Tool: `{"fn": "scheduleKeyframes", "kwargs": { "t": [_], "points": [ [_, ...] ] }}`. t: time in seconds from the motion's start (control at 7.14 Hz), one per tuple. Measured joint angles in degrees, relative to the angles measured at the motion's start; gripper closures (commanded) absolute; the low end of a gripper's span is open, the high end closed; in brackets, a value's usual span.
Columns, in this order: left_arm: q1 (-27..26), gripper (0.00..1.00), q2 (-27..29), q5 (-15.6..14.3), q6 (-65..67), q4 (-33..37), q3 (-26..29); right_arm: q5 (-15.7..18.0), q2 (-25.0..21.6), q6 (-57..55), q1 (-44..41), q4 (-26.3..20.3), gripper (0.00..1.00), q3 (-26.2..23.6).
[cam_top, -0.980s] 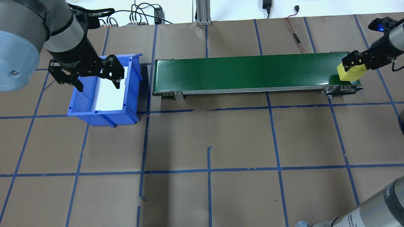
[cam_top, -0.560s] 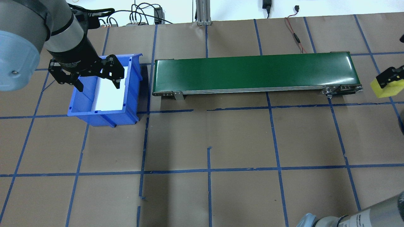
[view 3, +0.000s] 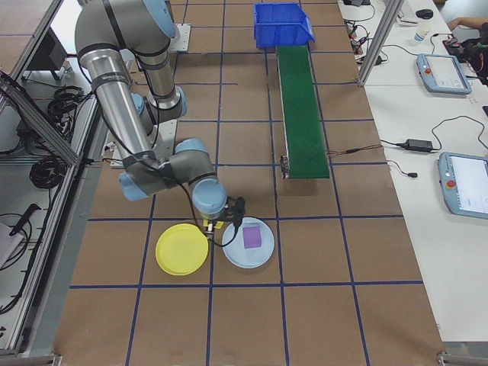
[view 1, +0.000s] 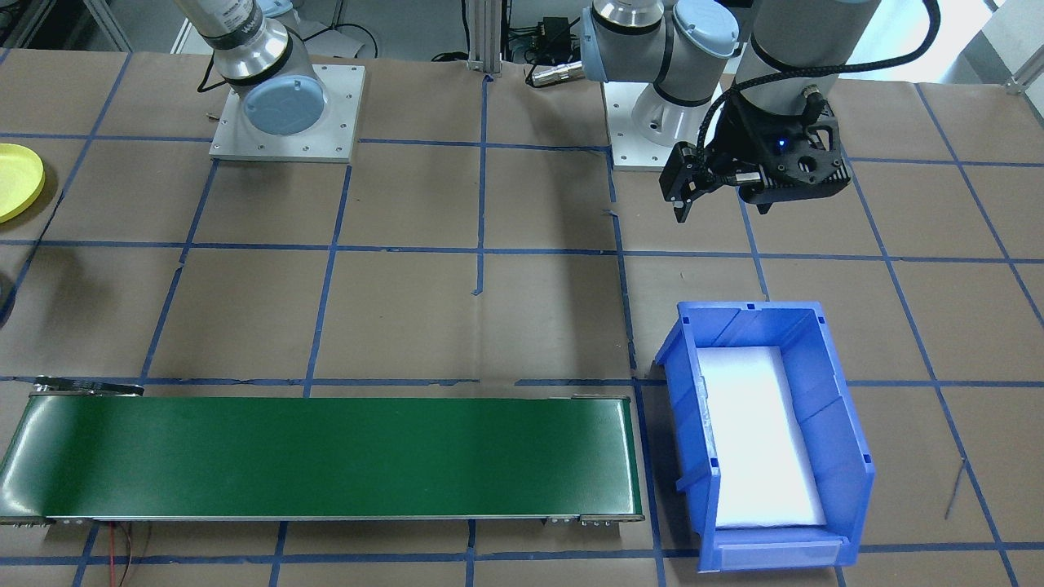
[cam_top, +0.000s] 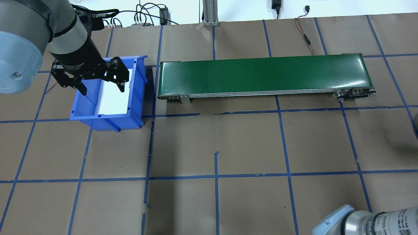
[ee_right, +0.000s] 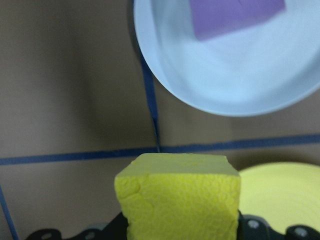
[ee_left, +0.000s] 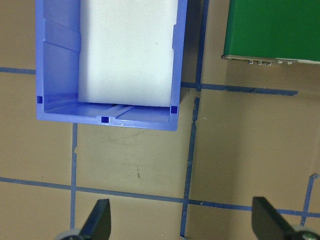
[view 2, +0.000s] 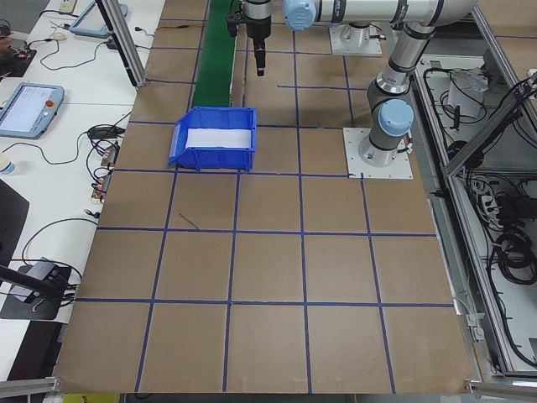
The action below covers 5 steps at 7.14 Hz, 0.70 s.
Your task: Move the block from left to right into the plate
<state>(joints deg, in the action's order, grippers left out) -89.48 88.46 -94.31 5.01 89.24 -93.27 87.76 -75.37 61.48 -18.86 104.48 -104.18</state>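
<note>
The block (ee_right: 177,195) is a yellow foam cube, and my right gripper (ee_right: 177,227) is shut on it. In the exterior right view that gripper (view 3: 225,221) hangs low between two plates, just past the far edge of the yellow plate (view 3: 181,249). The right wrist view shows the yellow plate (ee_right: 287,190) at the lower right, beside the cube. It also shows at the left edge of the front-facing view (view 1: 15,181). My left gripper (cam_top: 102,88) hovers open and empty above the table beside the blue bin, its fingers wide apart in the left wrist view (ee_left: 181,222).
A light-blue plate (view 3: 235,256) holding a purple block (view 3: 252,237) lies right beside the yellow plate. The green conveyor belt (cam_top: 264,73) runs across the table. The blue bin (cam_top: 107,121) with a white pad inside stands at the belt's left end.
My right gripper lifted the yellow block off the conveyor's right end and carried it rightward out of the overhead view. The left arm has stayed still.
</note>
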Motion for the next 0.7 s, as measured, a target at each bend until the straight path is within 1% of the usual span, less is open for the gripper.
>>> {"fn": "scheduleKeyframes", "kwargs": {
  "t": [0.14, 0.28, 0.42, 0.56, 0.7],
  "points": [
    [-0.04, 0.00, 0.03, 0.00, 0.04, -0.02, 0.01, -0.05, 0.81, 2.18, 4.39, 0.25, 0.61, -0.22],
    [-0.07, 0.00, 0.04, 0.01, 0.05, -0.03, 0.01, -0.09, 2.53, 3.76, 6.66, 2.18, 0.31, 0.04],
    [-0.08, 0.00, 0.05, 0.00, 0.04, -0.02, 0.01, -0.45, 4.10, 4.83, 7.71, 5.00, 0.21, 0.39],
    [-0.08, 0.00, 0.05, 0.00, 0.07, 0.02, 0.01, -1.38, 4.88, 5.35, 8.12, 7.57, 0.20, 0.54],
    [-0.08, 0.00, 0.05, -0.01, 0.08, 0.04, 0.01, -2.19, 5.06, 5.52, 8.25, 8.80, 0.19, 0.45]
  ]
}}
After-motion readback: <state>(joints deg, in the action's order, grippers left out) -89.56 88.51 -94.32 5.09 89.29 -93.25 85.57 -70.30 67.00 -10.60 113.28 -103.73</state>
